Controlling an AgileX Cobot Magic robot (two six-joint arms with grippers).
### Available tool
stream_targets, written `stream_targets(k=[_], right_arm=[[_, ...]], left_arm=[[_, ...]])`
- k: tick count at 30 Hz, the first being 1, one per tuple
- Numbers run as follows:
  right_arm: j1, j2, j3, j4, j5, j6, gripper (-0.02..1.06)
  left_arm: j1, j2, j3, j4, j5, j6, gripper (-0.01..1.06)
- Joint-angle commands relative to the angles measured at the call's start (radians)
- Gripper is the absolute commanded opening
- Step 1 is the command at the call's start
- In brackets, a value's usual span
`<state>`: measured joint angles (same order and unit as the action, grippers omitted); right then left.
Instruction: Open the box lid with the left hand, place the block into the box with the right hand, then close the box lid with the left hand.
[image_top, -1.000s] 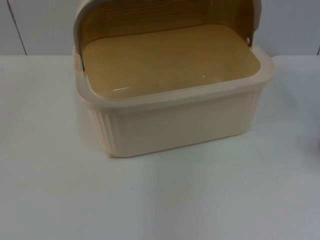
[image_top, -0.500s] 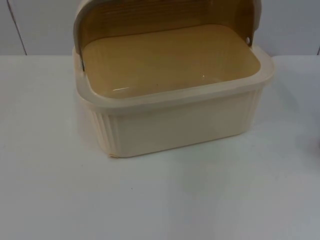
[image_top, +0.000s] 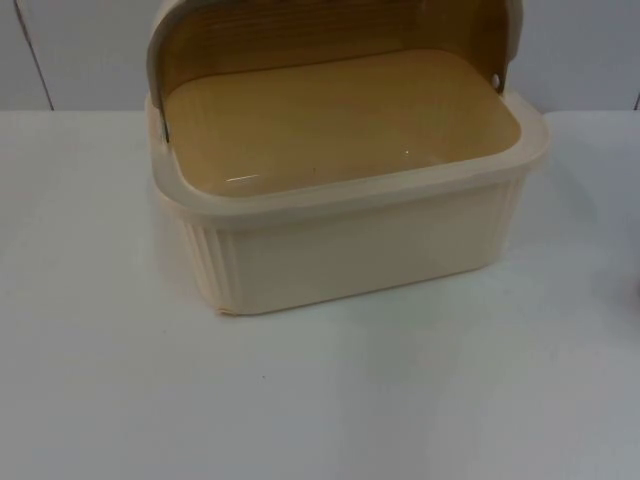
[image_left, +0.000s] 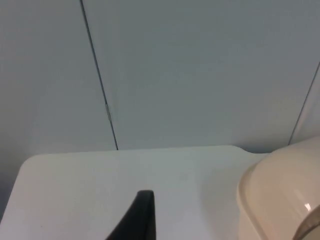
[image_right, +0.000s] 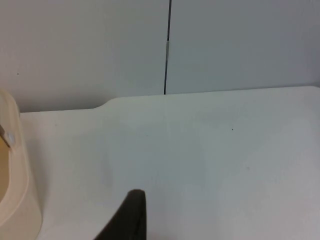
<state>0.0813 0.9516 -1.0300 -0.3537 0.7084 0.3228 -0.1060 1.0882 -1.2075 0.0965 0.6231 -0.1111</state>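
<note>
A cream ribbed box (image_top: 350, 245) stands on the white table at the middle back in the top view. Its cream lid (image_top: 330, 30) is swung up and back, so the box is open. The tan floor inside (image_top: 340, 125) is bare. My left gripper (image_left: 144, 220) is low over the table beside the box's rounded corner (image_left: 280, 195), apart from it and facing the grey wall. My right gripper (image_right: 131, 217) is over the table on the box's other side, with the box's rim (image_right: 12, 165) a short way off.
The grey partition wall (image_top: 80, 50) rises right behind the box. White table top (image_top: 320, 400) stretches in front of the box and to both sides.
</note>
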Motion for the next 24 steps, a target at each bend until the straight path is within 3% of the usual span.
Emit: stream_targets(k=[1,8,14,24], right_arm=[[0.001,0.023,-0.008,0.0,-0.008,0.01,1.05],[0.001,0.138,-0.008,0.0,-0.045,0.051,1.05],[0.001,0.312,-0.008,0.0,-0.132,0.161,1.05],[0.001,0.52,-0.008,0.0,-0.208,0.212,1.05]], left_arm=[[-0.002,-0.001,-0.007,-0.012,0.016,0.002,1.04],[-0.002,-0.001,-0.007,-0.007,0.022,0.002,1.04],[-0.002,-0.001,-0.007,0.0,0.022,0.002,1.04],[-0.002,-0.001,-0.007,0.018,0.022,0.002,1.04]])
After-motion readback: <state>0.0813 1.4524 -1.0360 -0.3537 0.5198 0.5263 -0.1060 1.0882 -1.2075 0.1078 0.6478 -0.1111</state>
